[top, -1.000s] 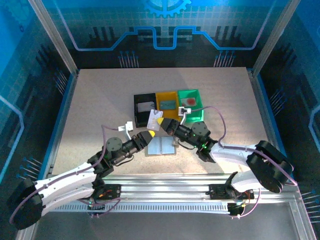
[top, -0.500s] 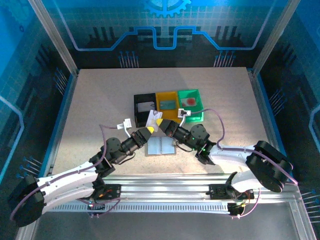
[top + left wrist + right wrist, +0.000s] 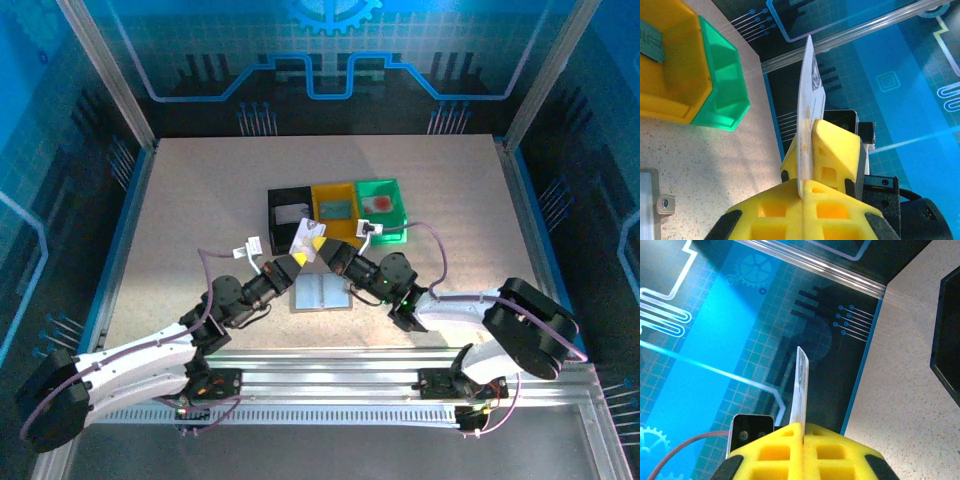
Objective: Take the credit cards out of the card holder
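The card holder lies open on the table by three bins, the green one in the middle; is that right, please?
Not quite: the top external view shows the yellow bin in the middle; the green bin is at the right end.

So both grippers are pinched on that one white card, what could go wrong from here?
1. The left gripper and the right gripper both clamp the white card. If either arm pulls before the other lets go, the card may bend or slip out.
2. The two grippers sit very close together, so a small sideways move could knock one against the other.
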